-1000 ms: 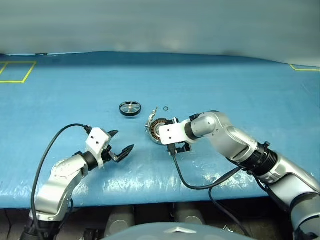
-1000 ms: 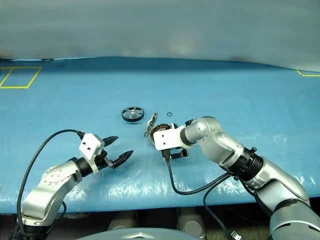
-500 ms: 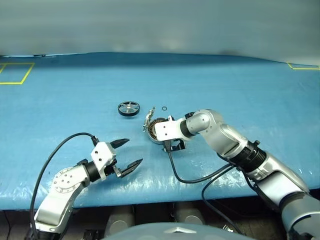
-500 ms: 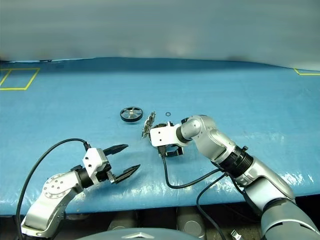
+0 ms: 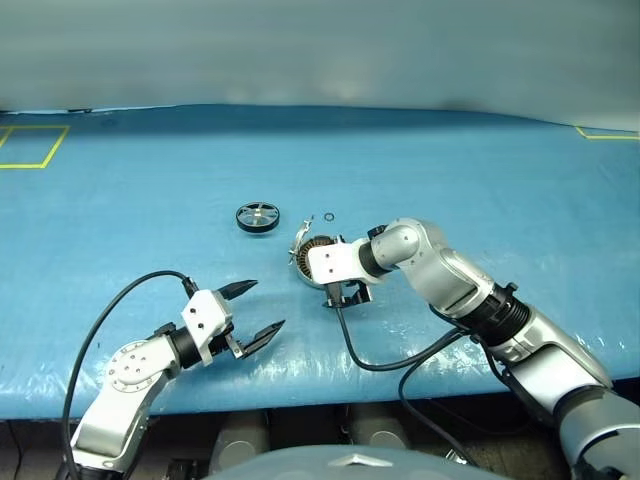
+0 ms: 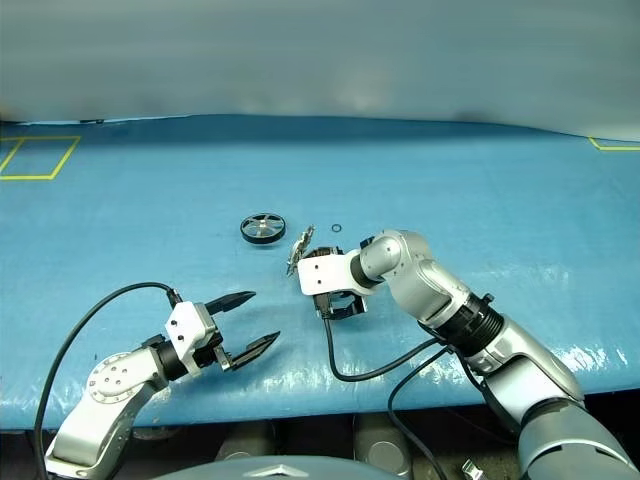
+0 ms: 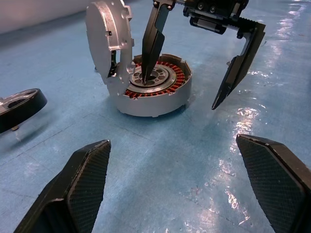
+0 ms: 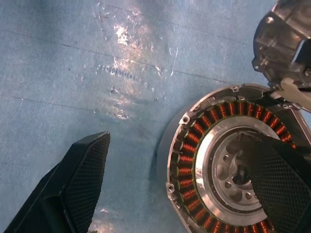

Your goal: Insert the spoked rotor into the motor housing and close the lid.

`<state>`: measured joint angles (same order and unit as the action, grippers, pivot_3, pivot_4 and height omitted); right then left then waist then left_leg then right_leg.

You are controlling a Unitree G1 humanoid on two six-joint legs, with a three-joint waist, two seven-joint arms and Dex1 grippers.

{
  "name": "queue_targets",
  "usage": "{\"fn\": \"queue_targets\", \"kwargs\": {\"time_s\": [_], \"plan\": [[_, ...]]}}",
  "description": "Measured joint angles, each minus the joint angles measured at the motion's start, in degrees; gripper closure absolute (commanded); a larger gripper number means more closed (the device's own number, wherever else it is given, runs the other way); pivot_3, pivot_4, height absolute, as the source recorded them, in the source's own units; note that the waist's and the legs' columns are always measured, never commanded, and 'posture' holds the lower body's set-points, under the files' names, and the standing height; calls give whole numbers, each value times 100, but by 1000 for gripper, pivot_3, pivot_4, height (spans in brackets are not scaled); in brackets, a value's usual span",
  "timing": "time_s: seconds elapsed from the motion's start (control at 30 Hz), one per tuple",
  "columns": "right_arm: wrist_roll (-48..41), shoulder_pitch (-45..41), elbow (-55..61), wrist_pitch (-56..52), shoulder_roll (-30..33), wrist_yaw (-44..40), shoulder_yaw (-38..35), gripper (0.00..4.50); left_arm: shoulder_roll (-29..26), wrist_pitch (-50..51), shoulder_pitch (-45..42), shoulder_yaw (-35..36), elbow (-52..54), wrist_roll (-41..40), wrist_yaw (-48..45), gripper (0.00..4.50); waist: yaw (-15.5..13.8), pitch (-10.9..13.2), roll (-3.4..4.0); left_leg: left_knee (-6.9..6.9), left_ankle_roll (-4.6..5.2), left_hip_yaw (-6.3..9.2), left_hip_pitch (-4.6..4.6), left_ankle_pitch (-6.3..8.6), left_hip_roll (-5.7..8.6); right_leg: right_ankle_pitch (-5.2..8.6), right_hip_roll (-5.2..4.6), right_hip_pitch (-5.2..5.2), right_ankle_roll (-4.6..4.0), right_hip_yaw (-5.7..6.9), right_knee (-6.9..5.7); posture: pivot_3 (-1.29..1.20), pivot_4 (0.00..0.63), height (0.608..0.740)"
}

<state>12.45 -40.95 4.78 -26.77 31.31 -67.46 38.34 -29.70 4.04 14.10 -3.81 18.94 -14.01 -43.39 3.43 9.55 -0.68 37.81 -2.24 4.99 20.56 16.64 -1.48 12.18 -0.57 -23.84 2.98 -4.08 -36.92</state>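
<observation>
Left wrist view caught the round metal housing (image 7: 154, 92) on the glossy blue table (image 7: 204, 160), copper windings showing, lid (image 7: 108, 36) upright; right hand (image 7: 189, 85) spread, one finger in its hub. Left hand (image 5: 250, 310) spread; spoked wheel (image 5: 258, 216) apart.

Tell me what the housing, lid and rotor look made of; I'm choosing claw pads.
Housing: looks like cast metal, matt silver-grey wall, with glossy copper-coloured wire windings inside. Lid: same dull grey metal look, standing open. Rotor: black rim, maybe rubber or plastic, with shiny silvery spokes.
</observation>
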Motion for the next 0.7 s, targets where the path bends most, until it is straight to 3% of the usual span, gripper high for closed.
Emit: {"fn": "queue_targets", "kwargs": {"time_s": [0.7], "plan": [[-29, 25, -95, -18, 76, -57, -126, 37, 23, 44, -28, 0, -60, -12, 1, 0, 0, 2, 3, -1, 0, 0, 1, 0, 0, 0, 0, -1, -1, 1, 0, 0, 150, 740]]}}
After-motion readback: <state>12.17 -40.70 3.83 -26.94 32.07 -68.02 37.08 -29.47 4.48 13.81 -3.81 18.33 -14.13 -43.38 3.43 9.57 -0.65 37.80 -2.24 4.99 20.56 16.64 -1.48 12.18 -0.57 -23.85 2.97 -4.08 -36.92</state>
